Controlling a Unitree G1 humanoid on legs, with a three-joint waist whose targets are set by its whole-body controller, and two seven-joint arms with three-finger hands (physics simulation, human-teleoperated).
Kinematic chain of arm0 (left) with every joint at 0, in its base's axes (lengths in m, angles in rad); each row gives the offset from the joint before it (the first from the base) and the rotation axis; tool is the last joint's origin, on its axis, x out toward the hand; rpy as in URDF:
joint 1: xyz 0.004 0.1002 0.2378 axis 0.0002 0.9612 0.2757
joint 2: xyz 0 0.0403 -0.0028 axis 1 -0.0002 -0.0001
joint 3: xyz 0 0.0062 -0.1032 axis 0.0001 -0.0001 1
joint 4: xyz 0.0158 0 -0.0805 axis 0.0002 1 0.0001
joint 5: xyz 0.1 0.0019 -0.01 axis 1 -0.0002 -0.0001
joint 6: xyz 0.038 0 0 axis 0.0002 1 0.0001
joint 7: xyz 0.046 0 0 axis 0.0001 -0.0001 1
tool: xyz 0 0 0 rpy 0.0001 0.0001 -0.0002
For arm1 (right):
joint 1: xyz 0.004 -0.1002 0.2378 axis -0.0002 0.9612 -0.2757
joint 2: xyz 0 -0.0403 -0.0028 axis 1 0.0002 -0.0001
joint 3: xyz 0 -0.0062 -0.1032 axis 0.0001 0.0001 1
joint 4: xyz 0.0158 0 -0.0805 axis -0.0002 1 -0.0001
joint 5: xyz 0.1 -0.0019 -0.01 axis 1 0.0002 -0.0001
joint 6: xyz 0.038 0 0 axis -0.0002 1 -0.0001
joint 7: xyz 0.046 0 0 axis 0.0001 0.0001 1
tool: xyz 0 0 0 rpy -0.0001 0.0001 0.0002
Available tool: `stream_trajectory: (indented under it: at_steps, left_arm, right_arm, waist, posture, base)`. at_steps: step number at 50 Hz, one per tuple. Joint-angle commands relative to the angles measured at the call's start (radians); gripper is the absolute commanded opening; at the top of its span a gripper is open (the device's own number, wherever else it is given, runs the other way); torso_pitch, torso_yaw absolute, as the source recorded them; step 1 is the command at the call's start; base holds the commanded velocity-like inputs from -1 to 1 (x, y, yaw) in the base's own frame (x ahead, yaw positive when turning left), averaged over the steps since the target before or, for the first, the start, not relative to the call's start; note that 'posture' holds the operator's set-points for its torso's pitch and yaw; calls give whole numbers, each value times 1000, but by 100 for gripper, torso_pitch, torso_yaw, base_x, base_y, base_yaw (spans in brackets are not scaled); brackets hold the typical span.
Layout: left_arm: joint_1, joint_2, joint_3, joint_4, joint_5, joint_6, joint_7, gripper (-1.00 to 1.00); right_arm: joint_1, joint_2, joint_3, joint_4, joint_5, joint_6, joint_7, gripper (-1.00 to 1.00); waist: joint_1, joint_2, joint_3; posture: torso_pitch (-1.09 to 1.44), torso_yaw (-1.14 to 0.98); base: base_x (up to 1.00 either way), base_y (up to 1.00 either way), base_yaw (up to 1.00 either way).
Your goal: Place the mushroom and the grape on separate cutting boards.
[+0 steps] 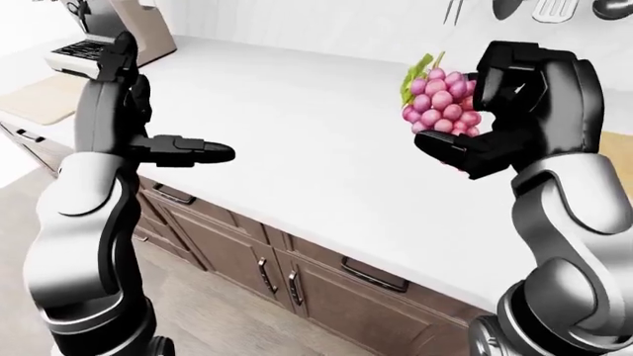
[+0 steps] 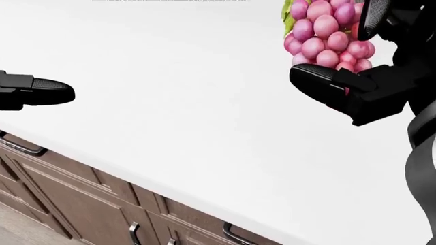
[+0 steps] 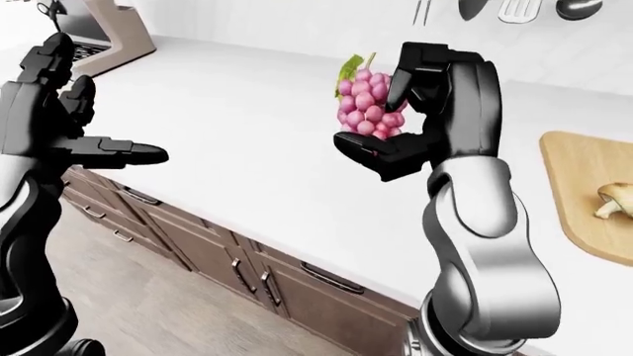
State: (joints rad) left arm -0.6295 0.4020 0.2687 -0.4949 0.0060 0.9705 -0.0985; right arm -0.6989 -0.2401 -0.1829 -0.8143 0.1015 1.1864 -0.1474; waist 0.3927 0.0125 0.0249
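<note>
A pink grape bunch (image 1: 437, 102) with a green leaf hangs in the air above the white counter (image 1: 297, 133), and my right hand (image 1: 467, 113) is shut on it, thumb under it and fingers over its top. The head view shows the same grape bunch (image 2: 325, 37) at its top right. A brown mushroom (image 3: 614, 202) lies on a wooden cutting board (image 3: 579, 185) at the right edge of the right-eye view. A second, pale cutting board (image 1: 44, 100) lies on the counter at far left. My left hand (image 1: 158, 107) hovers open over the counter's edge, holding nothing.
A beige appliance (image 1: 119, 33) stands at the counter's top left corner. Kitchen utensils (image 1: 544, 9) hang on the wall at top right. Dark wooden cabinets with handles (image 1: 297, 274) run below the counter, with wood floor (image 1: 228, 326) beneath.
</note>
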Motion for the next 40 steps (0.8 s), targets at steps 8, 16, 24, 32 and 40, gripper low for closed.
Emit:
stream_trajectory:
  at_steps: [8, 16, 24, 32, 40]
  left_arm:
    - [-13, 12, 13, -31, 4, -32, 6, 100]
    - [-16, 5, 5, -17, 6, -41, 15, 100]
    - [-18, 3, -4, -16, 16, -36, 9, 100]
    - [-3, -6, -1, -32, 19, -33, 3, 100]
    - [5, -14, -4, -28, 24, -43, 4, 100]
  right_arm:
    - [-28, -11, -16, -50, 10, -30, -22, -100]
    - [-24, -23, -26, -62, 21, -22, -28, -100]
    - [-13, -24, -38, -73, 32, -19, -32, -100]
    - [12, -30, -35, -87, 31, -23, -35, -100]
    - [40, -14, -43, -100, 34, -27, -38, -100]
  waist:
    - [-35, -4, -26]
    - [-76, -9, -22]
    - [-127, -13, -17]
    - [-196, -14, -9]
    - [-288, -14, -1]
  posture:
    - [0, 17]
    - [0, 13]
    - [0, 9]
    - [0, 5]
    - [0, 1]
  base:
    - [0, 0, 0]
    - [0, 0, 0]
    - [0, 0, 0]
    - [0, 0, 0]
    - [0, 0, 0]
